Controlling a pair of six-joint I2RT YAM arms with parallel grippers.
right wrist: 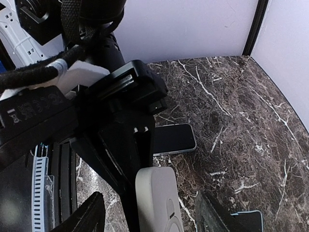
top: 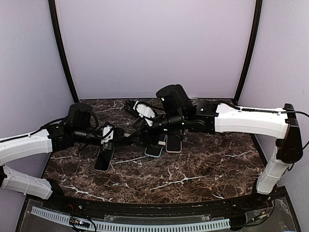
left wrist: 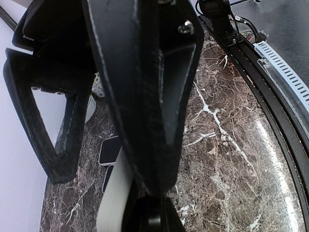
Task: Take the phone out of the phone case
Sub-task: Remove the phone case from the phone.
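Marble table [top: 203, 169], lilac walls [top: 154, 48]: phone case [right wrist: 153, 191] is clamped by left tool [top: 107, 137].
Part-open right tool [right wrist: 150, 220] is set astride it, unpinched; its long axis runs 12-to-6 o'clock.

right gripper [right wrist: 154, 213]: fingers apart, either side of cream phone case [right wrist: 155, 198], not touching | left gripper [right wrist: 136, 164]: clamps phone case upright | dark phone [right wrist: 174, 138]: flat on marble table [right wrist: 231, 121] behind

Three loose phones [top: 154, 149] [top: 174, 144], one cased phone [top: 103, 159], one marble table [top: 207, 166].
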